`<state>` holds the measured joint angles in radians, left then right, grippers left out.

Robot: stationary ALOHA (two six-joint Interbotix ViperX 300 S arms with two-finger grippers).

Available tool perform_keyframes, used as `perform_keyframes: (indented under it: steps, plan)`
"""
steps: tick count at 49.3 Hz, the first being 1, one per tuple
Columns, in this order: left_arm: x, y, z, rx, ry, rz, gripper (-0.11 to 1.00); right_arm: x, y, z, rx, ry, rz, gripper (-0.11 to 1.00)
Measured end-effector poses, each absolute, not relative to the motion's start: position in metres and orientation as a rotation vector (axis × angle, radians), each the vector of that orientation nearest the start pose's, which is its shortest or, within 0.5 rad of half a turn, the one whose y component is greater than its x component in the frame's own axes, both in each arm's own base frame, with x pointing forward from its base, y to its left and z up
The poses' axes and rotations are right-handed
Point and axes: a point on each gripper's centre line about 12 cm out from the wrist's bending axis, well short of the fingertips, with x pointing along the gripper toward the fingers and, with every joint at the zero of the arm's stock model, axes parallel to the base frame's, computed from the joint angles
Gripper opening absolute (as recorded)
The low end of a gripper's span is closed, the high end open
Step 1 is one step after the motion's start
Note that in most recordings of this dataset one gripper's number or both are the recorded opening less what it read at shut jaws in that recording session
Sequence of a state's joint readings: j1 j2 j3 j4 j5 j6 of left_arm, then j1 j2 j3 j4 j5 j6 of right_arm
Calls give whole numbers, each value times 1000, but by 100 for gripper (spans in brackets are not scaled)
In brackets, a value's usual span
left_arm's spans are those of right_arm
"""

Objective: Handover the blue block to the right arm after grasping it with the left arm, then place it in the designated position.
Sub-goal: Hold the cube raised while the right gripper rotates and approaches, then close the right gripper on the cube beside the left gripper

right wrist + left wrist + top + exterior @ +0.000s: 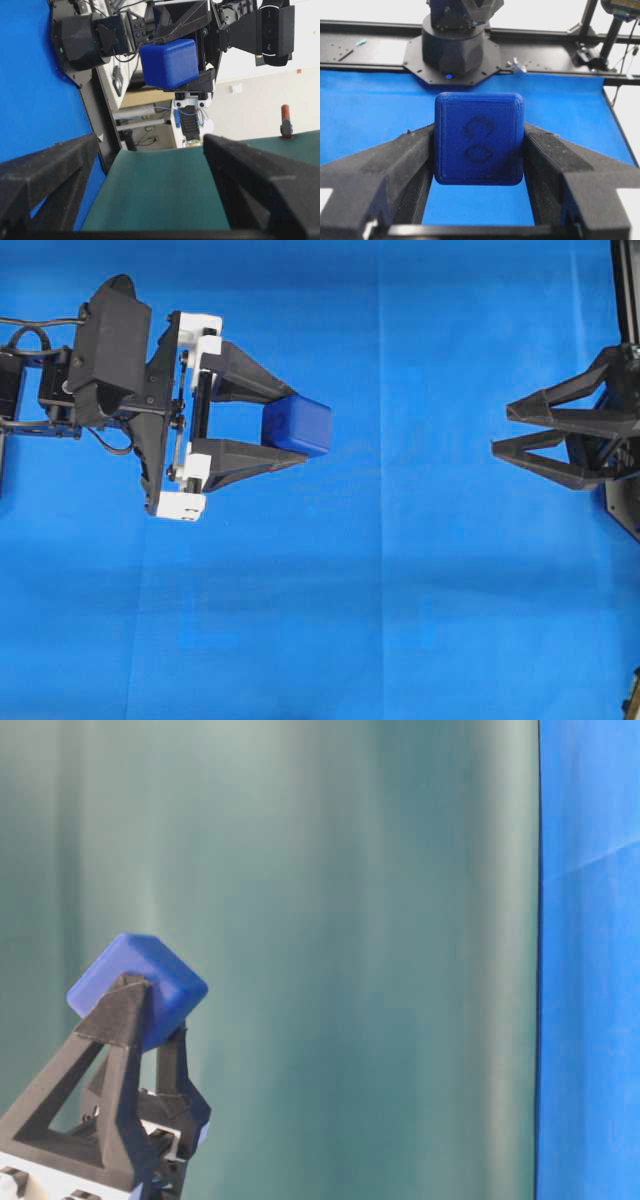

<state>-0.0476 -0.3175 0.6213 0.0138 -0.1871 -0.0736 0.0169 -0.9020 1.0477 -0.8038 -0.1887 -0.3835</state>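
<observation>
The left gripper (pixel 298 430) is clamped on the blue block (pixel 298 426), which sits right at the tips of its two black fingers, one finger pressed against each side. In the left wrist view the block (pixel 479 138) fills the gap between the fingertips, its marked face toward the camera. The block is held above the blue cloth (pixel 400 620). The right gripper (pixel 505 430) stands well apart from it on the right, its jaws spread wide with nothing between them. Its tips seem to point toward the block, though the overhead view does not show their relative height.
</observation>
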Motion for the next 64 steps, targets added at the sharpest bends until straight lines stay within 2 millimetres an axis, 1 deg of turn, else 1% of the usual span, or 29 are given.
perform_keyframes:
  steps: [14, 23, 30, 44, 58, 64]
  plan:
    - [366, -17, 327, -56, 118, -45, 46, 219, 20, 312, -1176, -65, 151, 95]
    - [366, -18, 327, -57, 118, -47, 46, 235, 20, 316, -1174, -47, 164, 95]
    - [366, -17, 327, -57, 118, -45, 46, 252, 20, 321, -1173, -32, 176, 95]
    - [366, -18, 327, -57, 118, -47, 46, 298, 21, 338, -1175, -20, 184, 95]
    - [366, -17, 327, -57, 118, -45, 46, 350, 22, 339, -1178, 12, 207, 95]
    - [366, -17, 327, -57, 118, -45, 46, 368, 23, 338, -1184, 22, 214, 95]
